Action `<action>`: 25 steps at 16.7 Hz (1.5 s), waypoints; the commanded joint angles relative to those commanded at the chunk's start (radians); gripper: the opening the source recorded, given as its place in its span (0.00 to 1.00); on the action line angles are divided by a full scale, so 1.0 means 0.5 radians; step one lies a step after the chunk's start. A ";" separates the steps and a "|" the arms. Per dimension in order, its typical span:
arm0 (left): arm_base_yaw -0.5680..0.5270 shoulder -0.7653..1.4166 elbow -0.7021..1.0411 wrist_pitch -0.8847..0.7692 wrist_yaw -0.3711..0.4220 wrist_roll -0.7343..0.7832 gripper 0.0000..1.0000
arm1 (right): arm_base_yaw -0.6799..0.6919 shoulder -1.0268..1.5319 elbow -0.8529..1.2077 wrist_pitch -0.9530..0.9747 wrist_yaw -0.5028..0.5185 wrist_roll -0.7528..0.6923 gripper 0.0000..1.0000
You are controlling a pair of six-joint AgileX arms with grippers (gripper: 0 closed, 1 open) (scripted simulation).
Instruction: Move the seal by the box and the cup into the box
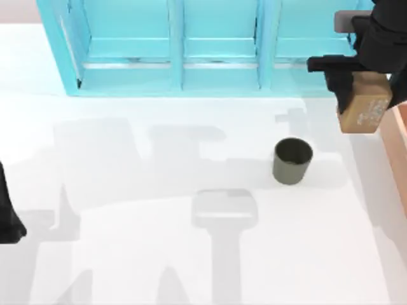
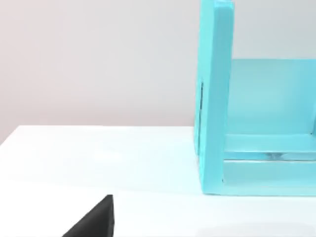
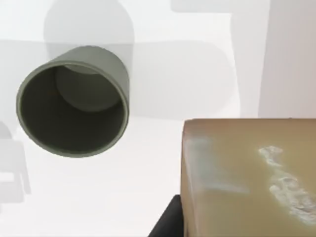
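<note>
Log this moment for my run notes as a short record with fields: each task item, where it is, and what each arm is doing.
seal: lifted off the table, held by the right gripper, near the box's edge
cup: upright on the table, right of centre, untouched
box: at the table's right edge, partly in frame
left gripper: parked at the table's left edge
shelf unit: turquoise, along the back

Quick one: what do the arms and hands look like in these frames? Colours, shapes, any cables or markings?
Both arms are matte black. The right arm, at the top view's upper right, is blocky, with a grey rectangular part at its upper edge; its right hand has flat, angular black fingers. The left arm, at the left edge, shows as a dark tapered shape, with a black wedge in the left wrist view. No cables or markings are visible.
</note>
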 joint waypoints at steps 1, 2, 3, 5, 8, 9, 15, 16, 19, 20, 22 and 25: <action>0.000 0.000 0.000 0.000 0.000 0.000 1.00 | -0.023 0.044 0.050 -0.007 0.000 -0.023 0.00; 0.000 0.000 0.000 0.000 0.000 0.000 1.00 | -0.036 0.067 0.076 -0.010 -0.001 -0.035 0.00; 0.000 0.000 0.000 0.000 0.000 0.000 1.00 | -0.039 0.073 0.082 -0.011 -0.001 -0.039 0.00; 0.000 0.000 0.000 0.000 0.000 0.000 1.00 | -0.039 0.073 0.082 -0.011 -0.001 -0.039 0.00; 0.000 0.000 0.000 0.000 0.000 0.000 1.00 | -0.028 0.073 0.044 0.024 -0.001 -0.034 0.00; 0.000 0.000 0.000 0.000 0.000 0.000 1.00 | -0.030 0.073 0.003 0.067 -0.001 -0.032 0.00; 0.000 0.000 0.000 0.000 0.000 0.000 1.00 | -0.031 0.082 -0.349 0.430 -0.002 -0.032 0.00; 0.000 0.000 0.000 0.000 0.000 0.000 1.00 | -0.031 0.083 -0.391 0.472 -0.002 -0.032 0.00; 0.000 0.000 0.000 0.000 0.000 0.000 1.00 | -0.033 0.082 -0.418 0.498 -0.001 -0.033 0.00; 0.000 0.000 0.000 0.000 0.000 0.000 1.00 | -0.033 0.082 -0.418 0.498 -0.001 -0.033 0.00; 0.000 0.000 0.000 0.000 0.000 0.000 1.00 | -0.033 0.082 -0.418 0.498 -0.001 -0.033 0.08; 0.000 0.000 0.000 0.000 0.000 0.000 1.00 | -0.033 0.082 -0.418 0.498 -0.001 -0.033 0.30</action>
